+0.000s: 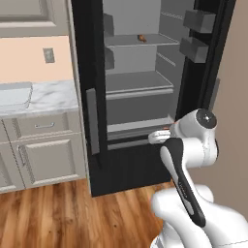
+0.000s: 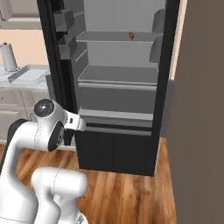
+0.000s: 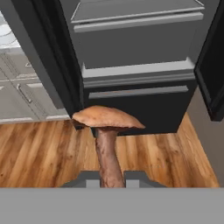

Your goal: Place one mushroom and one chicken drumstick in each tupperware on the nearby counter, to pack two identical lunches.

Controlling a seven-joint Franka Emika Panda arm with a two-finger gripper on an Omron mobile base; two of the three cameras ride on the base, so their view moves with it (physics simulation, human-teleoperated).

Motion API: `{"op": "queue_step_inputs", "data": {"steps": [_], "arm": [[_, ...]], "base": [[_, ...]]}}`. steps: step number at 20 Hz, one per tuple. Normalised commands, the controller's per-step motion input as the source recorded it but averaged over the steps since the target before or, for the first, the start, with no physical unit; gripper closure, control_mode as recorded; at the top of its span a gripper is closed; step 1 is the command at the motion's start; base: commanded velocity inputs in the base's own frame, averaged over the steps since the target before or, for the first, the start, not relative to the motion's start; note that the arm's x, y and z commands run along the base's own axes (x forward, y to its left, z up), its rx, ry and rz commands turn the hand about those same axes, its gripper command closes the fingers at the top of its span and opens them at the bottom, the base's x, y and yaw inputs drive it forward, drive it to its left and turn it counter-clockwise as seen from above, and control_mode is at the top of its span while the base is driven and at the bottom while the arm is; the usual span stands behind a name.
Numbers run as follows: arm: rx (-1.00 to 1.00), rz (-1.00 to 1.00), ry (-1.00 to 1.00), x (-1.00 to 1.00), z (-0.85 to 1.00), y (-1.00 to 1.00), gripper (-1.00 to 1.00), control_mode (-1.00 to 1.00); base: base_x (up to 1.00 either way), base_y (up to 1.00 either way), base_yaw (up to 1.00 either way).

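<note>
Pinching the mushroom (image 3: 107, 135) by its stem, the gripper (image 3: 110, 177) hangs before the open fridge (image 1: 140, 87), cap pointing away from the jaws. The tupperware (image 1: 14, 94) sits on the counter (image 1: 48, 97), well off to the arm's left.

One mushroom (image 3: 107, 131); one tupperware (image 1: 14, 94); one brown item (image 1: 141, 38) on fridge shelf.

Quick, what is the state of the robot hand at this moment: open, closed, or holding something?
Hand: closed on the stem of the mushroom, cap pointing away from it, in front of the open fridge.
</note>
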Motion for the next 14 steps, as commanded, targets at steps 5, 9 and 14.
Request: {"op": "queue_step_inputs", "data": {"steps": [5,9,14], "arm": [[0.0,0.0,0.0,0.0,0.0,0.0,1.0,1.0],[0.0,0.0,0.0,0.0,0.0,0.0,1.0,1.0],[0.0,0.0,0.0,0.0,0.0,0.0,1.0,1.0]], "base": [[-0.27,1.0,0.0],[-0.24,1.0,0.0],[-0.03,1.0,0.0]]}}
